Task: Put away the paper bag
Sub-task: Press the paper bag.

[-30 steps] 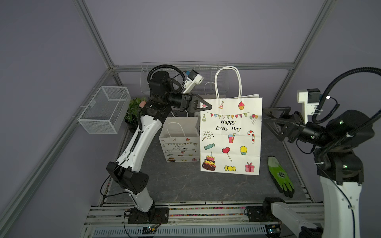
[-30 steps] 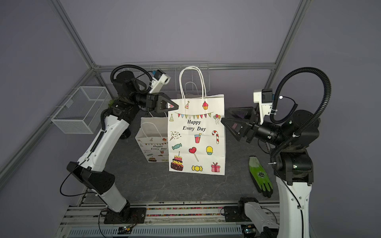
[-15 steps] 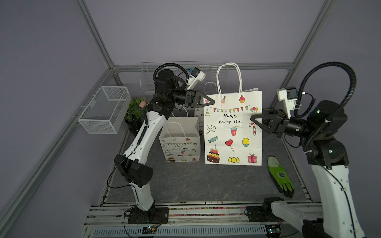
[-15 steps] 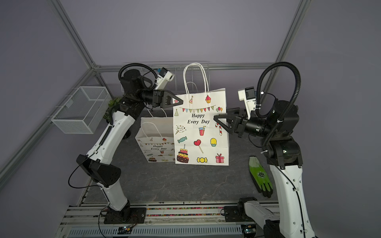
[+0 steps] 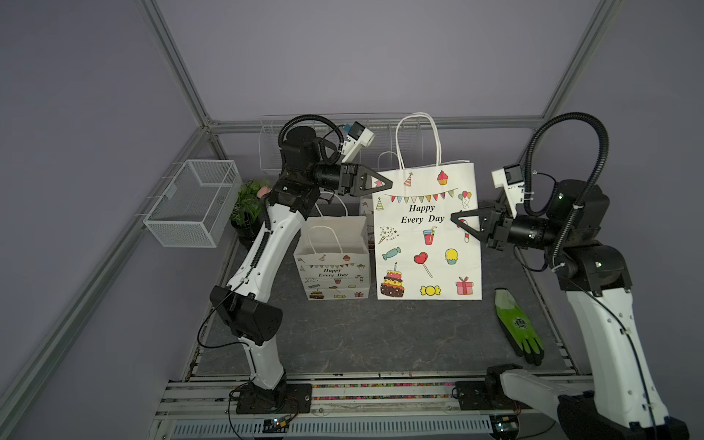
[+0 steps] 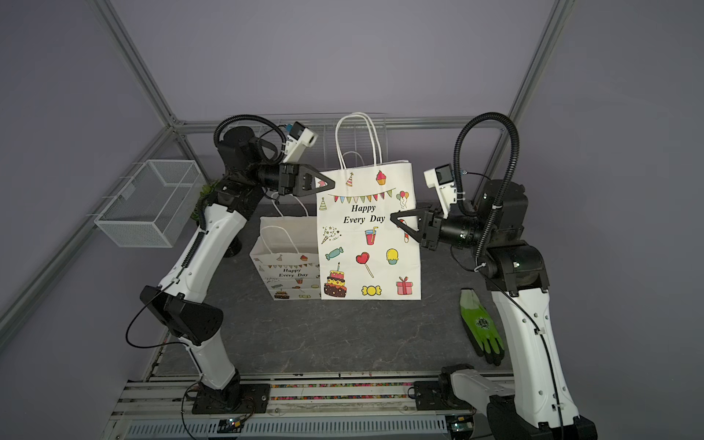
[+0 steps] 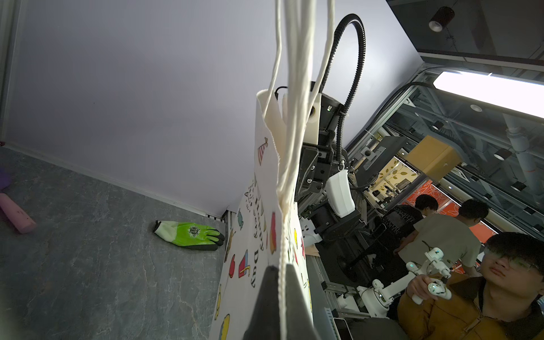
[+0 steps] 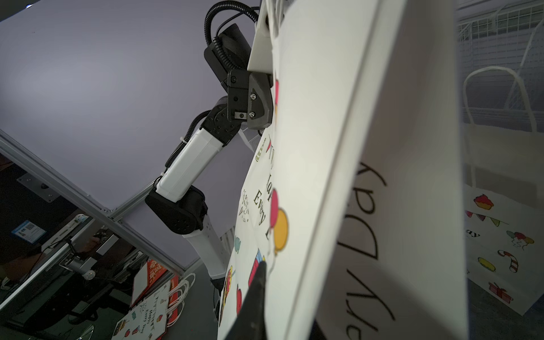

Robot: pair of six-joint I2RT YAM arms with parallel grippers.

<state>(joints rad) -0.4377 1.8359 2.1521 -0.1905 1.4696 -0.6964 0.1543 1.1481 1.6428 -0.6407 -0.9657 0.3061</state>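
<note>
One right tool (image 5: 454,220) finger hides behind the paper bag (image 5: 426,266).

Green-and-black work glove (image 5: 517,328) is lying flat on the dark marbled tabletop (image 5: 362,335) at roughly 4 o'clock, fingertips toward the near edge. A smaller party-print bag (image 5: 335,266) stands upright about 11 o'clock off centre, handles up. There's a little potted plant (image 5: 247,204) tucked in the 10 o'clock corner. Just beside it, a white mesh basket (image 5: 190,204) hangs off the frame around 9–10 o'clock. Wire rack (image 5: 268,152) sits on the back wall near 12. The left wrist view also catches a pink cylinder (image 7: 14,213) on the tabletop. Three people are outside the cell, and the one in the mustard jacket (image 7: 471,309) is holding a white handheld device (image 7: 432,279).
</note>
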